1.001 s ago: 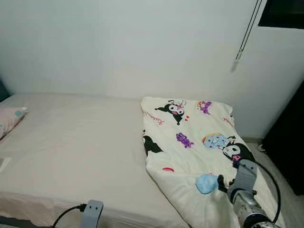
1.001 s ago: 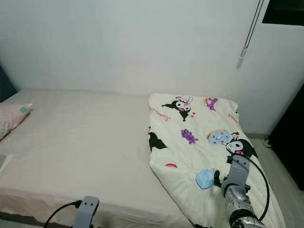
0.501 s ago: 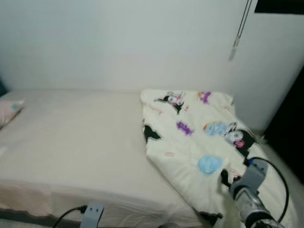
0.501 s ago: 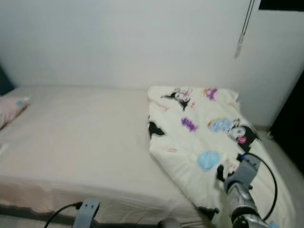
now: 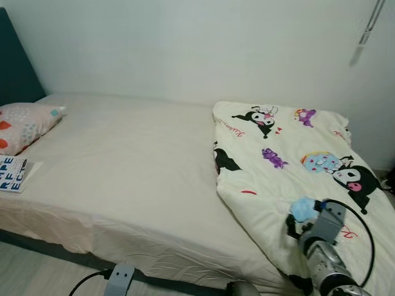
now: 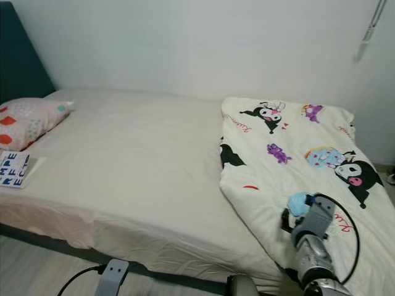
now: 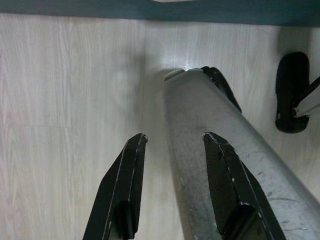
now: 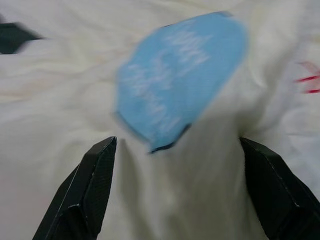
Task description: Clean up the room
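Right gripper poised at the blanket on the bed

From the left: pillow (image 5: 24, 125) and book (image 5: 11, 174) on the bed (image 5: 123, 166); left gripper (image 7: 172, 150) hangs spread over the floor; the blanket (image 5: 290, 166) lies bunched on the bed's right part; right gripper (image 8: 175, 165), spread wide, straddles a fold; next, pinching it looks called for.

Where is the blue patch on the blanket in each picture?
Left eye view: blue patch low on the right, just ahead of the right gripper.
Right eye view: same spot.
Right wrist view: big, between the open fingers.
Left wrist view: floor instead.
Shared landmark: cartoon blanket.
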### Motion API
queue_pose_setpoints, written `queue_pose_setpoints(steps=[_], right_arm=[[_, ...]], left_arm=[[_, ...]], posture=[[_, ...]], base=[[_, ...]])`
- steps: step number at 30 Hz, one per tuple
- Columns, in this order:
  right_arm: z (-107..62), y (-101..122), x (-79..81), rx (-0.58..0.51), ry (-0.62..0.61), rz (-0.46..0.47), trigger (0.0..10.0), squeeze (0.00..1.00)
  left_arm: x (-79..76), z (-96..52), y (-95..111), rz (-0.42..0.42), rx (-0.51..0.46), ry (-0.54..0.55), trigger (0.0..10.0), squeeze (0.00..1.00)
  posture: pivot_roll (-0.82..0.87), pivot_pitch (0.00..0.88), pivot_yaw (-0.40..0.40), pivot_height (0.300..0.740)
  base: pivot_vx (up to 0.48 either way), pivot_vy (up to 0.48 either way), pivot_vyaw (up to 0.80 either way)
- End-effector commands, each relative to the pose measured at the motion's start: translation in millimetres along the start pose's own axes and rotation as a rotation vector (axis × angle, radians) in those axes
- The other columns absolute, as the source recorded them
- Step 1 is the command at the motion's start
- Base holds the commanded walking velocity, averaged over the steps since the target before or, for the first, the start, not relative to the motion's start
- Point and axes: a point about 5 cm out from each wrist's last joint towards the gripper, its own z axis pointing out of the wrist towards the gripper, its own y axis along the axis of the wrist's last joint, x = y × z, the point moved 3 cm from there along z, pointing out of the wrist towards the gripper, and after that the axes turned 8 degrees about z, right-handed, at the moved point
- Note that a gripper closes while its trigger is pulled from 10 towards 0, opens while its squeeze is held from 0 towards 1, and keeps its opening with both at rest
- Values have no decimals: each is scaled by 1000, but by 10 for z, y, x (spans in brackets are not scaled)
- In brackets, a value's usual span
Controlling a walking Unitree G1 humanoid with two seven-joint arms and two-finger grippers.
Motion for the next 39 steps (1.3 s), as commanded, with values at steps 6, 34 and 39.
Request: queue_pose_setpoints(steps=[6,34,39], right_arm=[[-10,-25,53,-6,41,-10,10000,0],[-308,-436,1377,183,752,-58,10000,0],[-762,-956,1813,394,1113,-347,10000,0]], left_arm=[[126,-64,-239,42,57,12,10000,0],[142,-82,-287,62,59,-2,10000,0],[107,-76,-289,64,59,-11,10000,0]], posture=[[32,87,22,610],[34,103,37,610],[31,100,35,610]], base=[[0,0,0],[0,0,0],[0,0,0]])
